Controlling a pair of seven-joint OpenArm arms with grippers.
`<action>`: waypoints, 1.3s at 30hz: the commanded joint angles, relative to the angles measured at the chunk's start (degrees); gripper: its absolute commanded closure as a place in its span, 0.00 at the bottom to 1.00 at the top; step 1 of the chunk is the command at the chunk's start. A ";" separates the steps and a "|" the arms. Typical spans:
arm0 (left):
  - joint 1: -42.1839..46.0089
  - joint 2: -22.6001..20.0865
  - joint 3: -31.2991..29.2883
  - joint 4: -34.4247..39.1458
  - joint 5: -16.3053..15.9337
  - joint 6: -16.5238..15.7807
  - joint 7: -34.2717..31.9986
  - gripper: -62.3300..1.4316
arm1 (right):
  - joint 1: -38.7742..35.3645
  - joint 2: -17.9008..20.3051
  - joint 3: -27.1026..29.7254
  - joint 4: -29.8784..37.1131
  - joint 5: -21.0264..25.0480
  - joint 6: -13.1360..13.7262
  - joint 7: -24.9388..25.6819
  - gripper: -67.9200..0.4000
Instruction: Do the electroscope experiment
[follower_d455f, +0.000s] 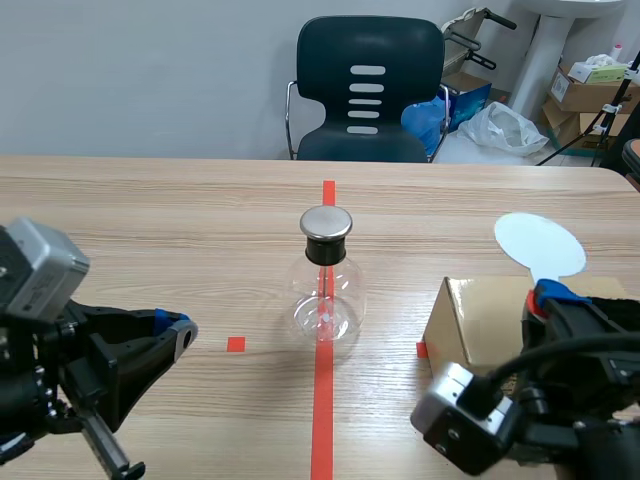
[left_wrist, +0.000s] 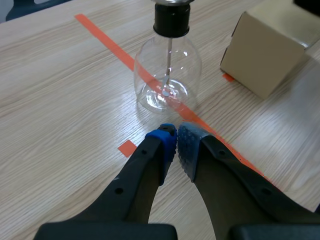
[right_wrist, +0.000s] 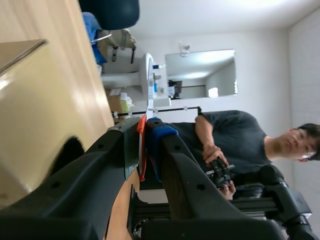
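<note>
The electroscope (follower_d455f: 326, 280), a clear glass flask with a black neck, a metal cap and a thin rod inside, stands on the orange-red centre line. In the left wrist view the electroscope (left_wrist: 168, 75) is just ahead of my left gripper (left_wrist: 176, 137), which is shut on nothing. My left gripper (follower_d455f: 178, 330) hovers low to the flask's left. A white round paddle (follower_d455f: 538, 243) sticks up above the cardboard box (follower_d455f: 480, 320). My right gripper (follower_d455f: 548, 295) is shut on the paddle's handle. From the right wrist the paddle (right_wrist: 148, 75) shows edge-on between the fingers (right_wrist: 162, 137).
The cardboard box (left_wrist: 265, 50) sits right of the flask. A dark chair (follower_d455f: 370, 90) stands behind the table's far edge, with boxes and bags (follower_d455f: 500, 125) on the floor beyond. A person (right_wrist: 235, 140) holding a controller shows in the right wrist view.
</note>
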 joint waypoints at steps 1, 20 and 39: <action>-1.70 -0.09 1.51 -0.52 -0.35 0.57 -1.29 0.89 | 2.29 1.25 -1.33 0.31 -0.98 -3.52 -1.79 0.98; -20.17 7.17 15.47 -19.63 -0.37 4.07 -2.01 0.91 | 17.18 3.76 -17.44 -1.79 -3.30 4.94 -18.45 0.98; -24.00 12.28 16.98 -24.92 2.08 4.22 -2.08 0.91 | 28.46 2.62 -26.47 -11.32 -3.39 7.17 -25.86 0.98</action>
